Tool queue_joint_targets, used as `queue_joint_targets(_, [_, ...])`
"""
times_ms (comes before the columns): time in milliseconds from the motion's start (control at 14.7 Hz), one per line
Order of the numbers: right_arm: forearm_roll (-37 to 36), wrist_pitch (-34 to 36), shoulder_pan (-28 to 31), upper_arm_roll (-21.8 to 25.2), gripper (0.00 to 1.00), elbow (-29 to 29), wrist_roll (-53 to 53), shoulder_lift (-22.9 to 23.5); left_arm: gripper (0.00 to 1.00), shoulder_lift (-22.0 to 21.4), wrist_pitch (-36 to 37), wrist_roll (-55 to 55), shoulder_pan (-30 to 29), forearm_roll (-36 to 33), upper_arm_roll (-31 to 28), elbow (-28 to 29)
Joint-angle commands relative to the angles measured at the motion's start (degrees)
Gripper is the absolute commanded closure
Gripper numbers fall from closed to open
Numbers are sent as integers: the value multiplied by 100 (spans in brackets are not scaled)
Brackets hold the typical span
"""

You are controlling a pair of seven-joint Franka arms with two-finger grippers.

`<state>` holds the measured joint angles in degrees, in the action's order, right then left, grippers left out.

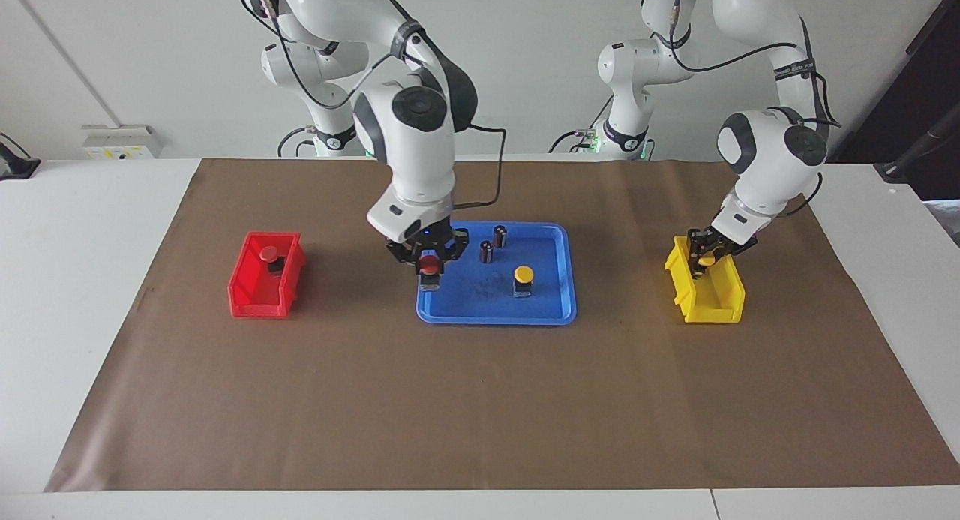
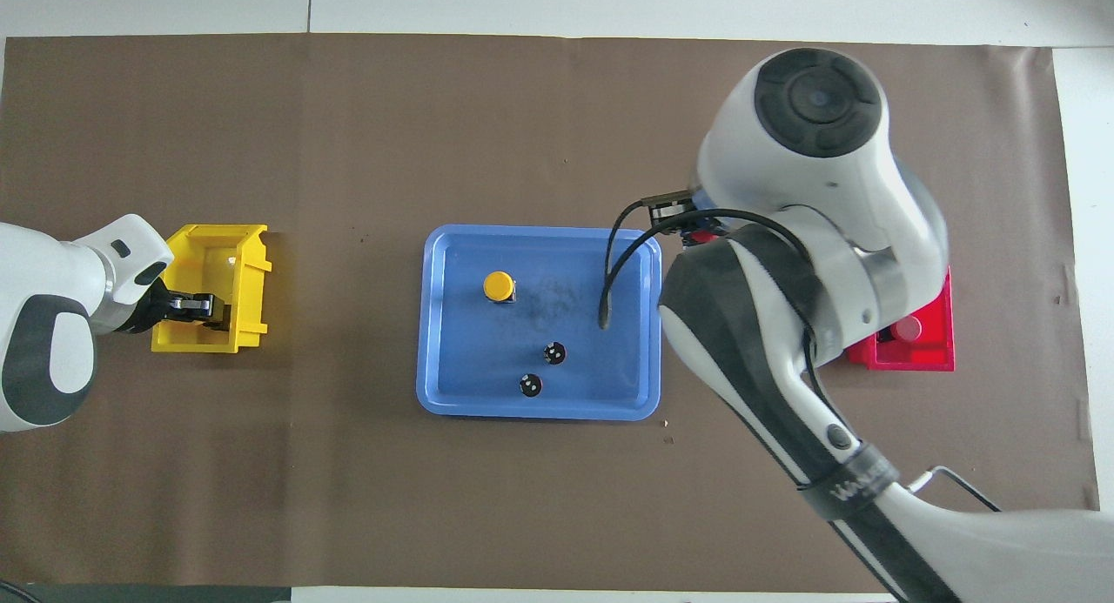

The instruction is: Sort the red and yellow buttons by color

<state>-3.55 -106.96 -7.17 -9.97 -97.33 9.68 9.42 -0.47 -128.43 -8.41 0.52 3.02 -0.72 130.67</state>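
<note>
Two arms are busy over the worktop point(image 1: 480, 400). The right hand point(image 1: 430, 267) is closed on a red button point(image 1: 430, 265) and holds it over the blue tray point(image 1: 551, 310), at the tray's edge toward the red bin point(image 1: 247, 295). Another red button point(image 1: 269, 256) already lies in that bin. The left hand point(image 1: 706, 259) is down in the yellow bin point(image 1: 712, 302) and is letting go of a yellow button point(image 1: 706, 260). One more yellow button point(image 1: 523, 278) stands on the tray, and two dark cylinders point(image 1: 492, 244) stand nearer to the robots than it.
</note>
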Motion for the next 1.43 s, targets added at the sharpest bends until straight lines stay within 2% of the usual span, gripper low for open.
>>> queue_joint_targets(0, [328, -272, 1118, -93, 92, -1147, -1525, -748, 36, 3, -69, -64, 89, 76, -25, -76])
queue_joint_targets(68, [328, -455, 1304, -84, 92, -1235, -1878, -766, 36, -6, 88, -64, 80, 76, -25, -225])
queue_joint_targets(272, [319, -1272, 1902, -76, 92, -1849, -2758, -915, 35, -15, 1482, -56, 80, 76, -25, -1311])
queue_joint_targets(408, [328, -1424, 2122, -76, 92, -2061, -2866, -951, 0, -15, 1952, -47, 97, 76, 2, -1937])
queue_joint_targets(476, [328, -1459, 2167, -76, 92, -2114, -2884, -933, 0, -6, 1936, 110, 271, 76, 63, -2053])
queue_joint_targets(680, [346, -1678, 2369, -76, 92, -2290, -3226, -898, 0, 125, 1322, 1979, 1325, 76, 81, -2019])
queue_joint_targets(816, [346, -1810, 2378, -76, 92, -2430, -3227, -933, 0, 466, 1128, 2857, 2089, 85, 81, -2132])
queue_joint_targets(883, [398, -1828, 2413, -76, 92, -2492, -3235, -907, 0, 773, 1023, 3306, 2380, 76, 81, -2386])
queue_joint_targets(1087, [618, -2274, 2431, -67, 92, -2913, -3236, -951, 0, 1504, 961, 4002, 2943, 94, 81, -3002])
queue_joint_targets(1359, [618, -2584, 2457, -67, 92, -3151, -3332, -933, 0, 1909, 582, 4478, 3375, 94, 81, -2977])
